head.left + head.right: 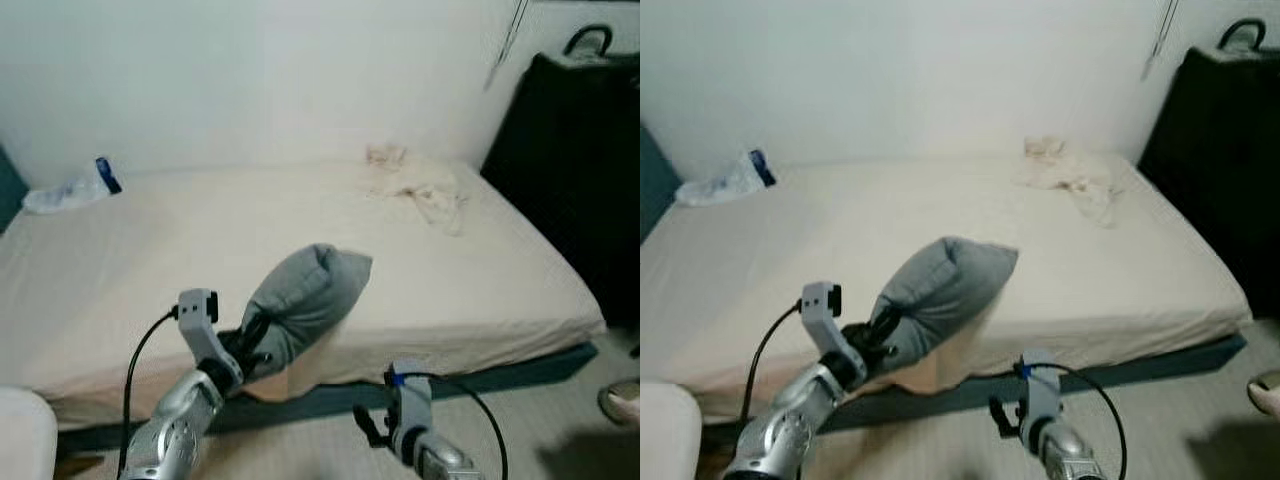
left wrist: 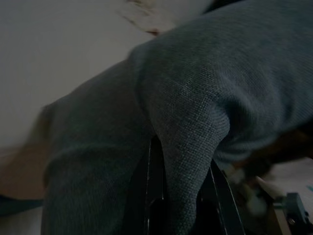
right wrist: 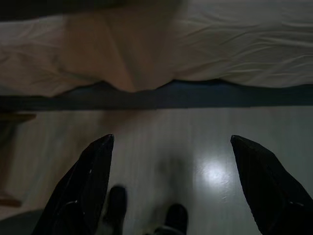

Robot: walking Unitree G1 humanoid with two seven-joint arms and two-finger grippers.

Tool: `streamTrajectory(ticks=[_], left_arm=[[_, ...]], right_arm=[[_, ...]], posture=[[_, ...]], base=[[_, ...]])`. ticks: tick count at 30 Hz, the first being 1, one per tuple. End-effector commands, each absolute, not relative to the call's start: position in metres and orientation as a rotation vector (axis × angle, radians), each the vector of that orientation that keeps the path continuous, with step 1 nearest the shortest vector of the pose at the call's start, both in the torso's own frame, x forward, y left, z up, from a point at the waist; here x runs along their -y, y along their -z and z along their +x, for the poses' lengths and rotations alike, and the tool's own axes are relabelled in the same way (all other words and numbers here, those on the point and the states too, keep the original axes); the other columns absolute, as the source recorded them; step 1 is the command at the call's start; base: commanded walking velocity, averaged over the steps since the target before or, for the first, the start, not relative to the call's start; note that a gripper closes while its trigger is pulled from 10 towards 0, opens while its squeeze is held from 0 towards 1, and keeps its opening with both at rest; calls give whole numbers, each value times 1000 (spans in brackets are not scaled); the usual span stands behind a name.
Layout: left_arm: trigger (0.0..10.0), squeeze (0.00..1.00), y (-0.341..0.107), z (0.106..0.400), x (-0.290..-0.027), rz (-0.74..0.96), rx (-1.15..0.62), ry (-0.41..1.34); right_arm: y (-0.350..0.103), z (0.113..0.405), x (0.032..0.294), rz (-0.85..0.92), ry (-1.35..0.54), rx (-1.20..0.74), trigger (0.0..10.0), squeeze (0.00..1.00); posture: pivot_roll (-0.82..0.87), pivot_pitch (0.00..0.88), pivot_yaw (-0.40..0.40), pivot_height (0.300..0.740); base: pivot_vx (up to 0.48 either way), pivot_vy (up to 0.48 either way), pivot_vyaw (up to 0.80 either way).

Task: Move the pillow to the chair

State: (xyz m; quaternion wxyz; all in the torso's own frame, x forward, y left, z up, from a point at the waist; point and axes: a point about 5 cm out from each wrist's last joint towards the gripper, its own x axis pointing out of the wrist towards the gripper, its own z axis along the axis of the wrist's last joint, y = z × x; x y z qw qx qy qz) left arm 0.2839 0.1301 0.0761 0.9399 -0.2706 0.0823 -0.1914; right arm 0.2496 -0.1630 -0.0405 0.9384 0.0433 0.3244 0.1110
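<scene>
My left end effector [image 1: 252, 345] is clenched on the grey pillow [image 1: 305, 298], long axis running far-right over the bed's [image 1: 480, 290] near edge; right end effector [image 3: 171, 196] hangs released.

A wide bed [image 1: 200, 260] with a cream sheet stands against the white wall. A crumpled pale cloth [image 1: 420, 185] lies on it near the far right corner. A crumpled white-and-blue plastic bag lies at the far left edge by the wall. The sheet hangs over the near edge above a dark blue base [image 1: 480, 375]. Pale floor [image 3: 161, 142] runs before the bed.
</scene>
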Motion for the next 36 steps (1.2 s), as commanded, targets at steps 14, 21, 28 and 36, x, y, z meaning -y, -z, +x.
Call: streamTrajectory(ticks=[14, 21, 28, 36], left_arm=[[10000, 0, -74, 290, -136, -178, -137, 364], [10000, 0, -71, 290, -135, -104, -138, 361], [10000, 0, -66, 289, -138, -53, -161, 316], [10000, 0, -63, 293, -137, -63, -174, 299]], right_arm=[[39, 250, 158, 128, -262, -638, 10000, 0], [39, 250, 158, 125, -264, -636, 10000, 0], [39, 249, 157, 140, -265, -634, 10000, 0], [40, 248, 155, 140, -273, -636, 10000, 0]], posture=[[9, 0, -27, 740], [8, 0, -25, 740], [9, 0, -22, 740], [10, 0, -19, 740]], base=[[-116, 0, 167], [0, 0, 775], [0, -371, 775], [0, 0, 775]])
